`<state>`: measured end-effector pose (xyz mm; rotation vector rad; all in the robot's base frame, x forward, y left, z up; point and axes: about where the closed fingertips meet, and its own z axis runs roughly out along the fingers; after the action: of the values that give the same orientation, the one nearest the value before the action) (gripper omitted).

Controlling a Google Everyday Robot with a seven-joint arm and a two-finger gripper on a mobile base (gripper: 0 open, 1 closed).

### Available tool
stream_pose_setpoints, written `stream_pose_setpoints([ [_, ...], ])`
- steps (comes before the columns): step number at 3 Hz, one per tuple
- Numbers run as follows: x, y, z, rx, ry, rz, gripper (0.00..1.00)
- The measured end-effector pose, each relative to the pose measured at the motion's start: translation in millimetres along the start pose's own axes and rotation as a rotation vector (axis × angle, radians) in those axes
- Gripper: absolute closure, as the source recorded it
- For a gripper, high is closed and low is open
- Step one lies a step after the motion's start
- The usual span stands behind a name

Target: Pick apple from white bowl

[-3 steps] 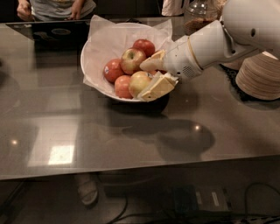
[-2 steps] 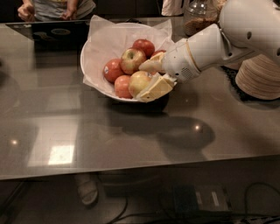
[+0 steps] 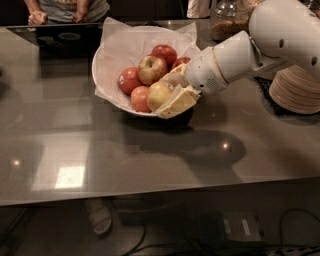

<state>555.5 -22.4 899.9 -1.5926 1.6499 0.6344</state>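
The white bowl (image 3: 107, 85), lined with crinkled white paper, stands on the grey table and holds several apples. The apple (image 3: 156, 92), pale yellow-green with a reddish blush, lies at the bowl's front right. My gripper (image 3: 165, 97) reaches in from the right with one cream finger above the apple and one (image 3: 177, 102) below it, not yet closed on it. The apple still rests in the bowl. A smaller yellow-and-red apple (image 3: 152, 68) and all-red apples (image 3: 129, 80) lie behind and to its left.
Stacked beige plates (image 3: 296, 90) stand at the right, partly behind my white arm (image 3: 250, 52). A glass jar (image 3: 227, 20) is at the back. A dark laptop (image 3: 57, 36) and a person (image 3: 65, 9) are at the back left. The table's front edge runs along the bottom.
Almost nothing has moved: the gripper stays in the same place around the apple at the bowl's front right.
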Motion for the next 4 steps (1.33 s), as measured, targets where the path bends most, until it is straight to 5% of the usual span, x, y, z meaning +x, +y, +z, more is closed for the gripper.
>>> stream_pose_setpoints([
  [2, -0.1, 0.1, 0.1, 0.0, 0.0, 0.0, 1.0],
  [4, -5.9, 0.8, -4.5, 0.003, -0.034, 0.005, 1.0],
])
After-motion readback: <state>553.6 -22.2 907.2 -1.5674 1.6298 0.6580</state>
